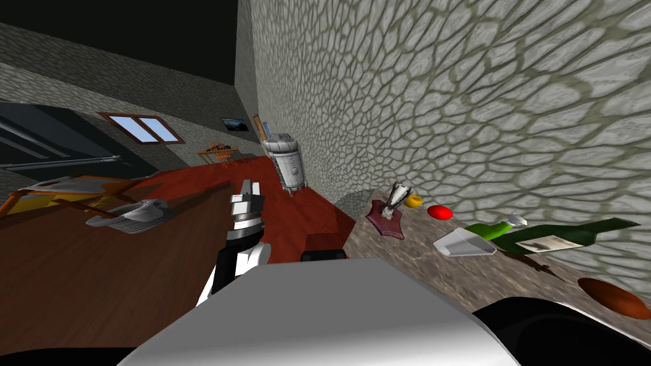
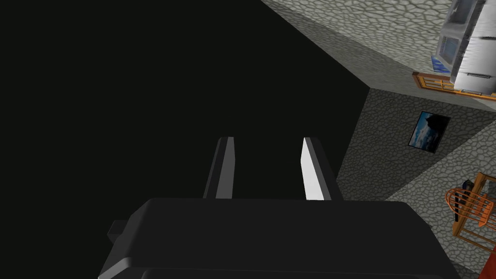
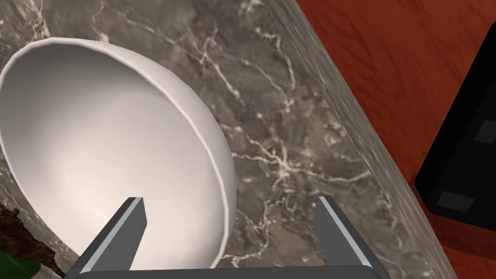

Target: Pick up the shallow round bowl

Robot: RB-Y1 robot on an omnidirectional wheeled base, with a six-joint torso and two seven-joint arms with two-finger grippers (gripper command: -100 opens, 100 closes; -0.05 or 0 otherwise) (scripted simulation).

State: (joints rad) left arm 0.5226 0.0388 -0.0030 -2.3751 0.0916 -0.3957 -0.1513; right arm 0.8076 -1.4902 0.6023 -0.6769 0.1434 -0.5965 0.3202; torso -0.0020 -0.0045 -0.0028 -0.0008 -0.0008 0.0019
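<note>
**Head view.** A grey marbled table (image 1: pixel 407 254) runs along the stone wall (image 1: pixel 445 95). The bowl (image 1: pixel 464 243) is white and shallow and sits on the table near the front edge.
- A green bottle (image 1: pixel 559 235) stands upright just behind the bowl, toward the wall. I cannot tell whether the two touch.
- A red ball (image 1: pixel 439 212) is near the bowl, further along the table, with a yellow thing (image 1: pixel 414 201) just past it.
- A maroon piece (image 1: pixel 386 220) lies further still from the bowl, at the table's end, with a grey-white object (image 1: pixel 397 194) standing on it.
- A brown disc (image 1: pixel 613 297) lies on the bowl's other side, well apart from it.
- The left arm (image 1: pixel 245 235) reaches out over the red-brown floor (image 1: pixel 95 273), off the table and well apart from the bowl.

**Left wrist view.** The left pincer (image 2: pixel 266 140) has its two fingers parted with a narrow gap and nothing between them. Behind them is a black area.

**Right wrist view.** The right pincer (image 3: pixel 230 201) is spread wide, close above the bowl and holding nothing.
- One finger (image 3: pixel 127 227) stands in front of the bowl's smooth white inside.
- The other finger (image 3: pixel 339 232) stands over bare table outside the rim.
- The near stretch of rim runs up between the two fingers.
- I cannot tell whether either finger touches the bowl.
- The table's edge passes beside the bowl on the outer finger's side, with floor beyond it.
- A scrap of the bottle's green shows at the bowl's opposite side.
</note>
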